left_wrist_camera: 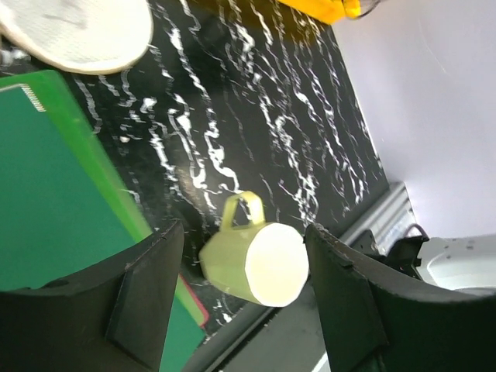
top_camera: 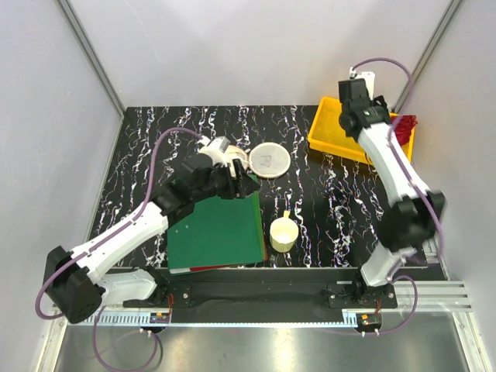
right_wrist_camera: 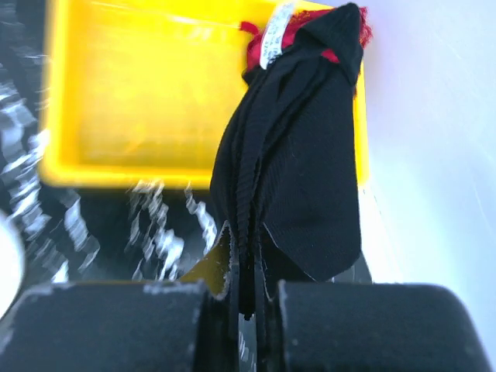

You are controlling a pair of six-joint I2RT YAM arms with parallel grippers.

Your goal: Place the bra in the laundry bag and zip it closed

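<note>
The step in hand is the pick-up of the bra. The jaws of the right arm are clenched on a fold of its black fabric. The arm reaches over the yellow tray at the far right of the surface. The rest of the bra stretches away from the jaws toward the tray's corner, where it lies against a red garment. I cannot tell whether it is already free of that garment.

The bag lies flat near the middle of the surface, well apart from the tray. The jaws of the left arm are released and grasp nothing. They hover just beside the bag, above the far edge of a green board. A cup stands on the surface below them.

In my judgement, the next move is to lift the bra clear without dragging the red garment along, and then carry it to the bag. The left jaws probably must hold the bag's mouth open. I cannot see whether the zipper is open now.

A white tag shows at the top of the garments, but it is too blurred to read. The faint mark on the bag is also not readable. No brand is visible.
</note>
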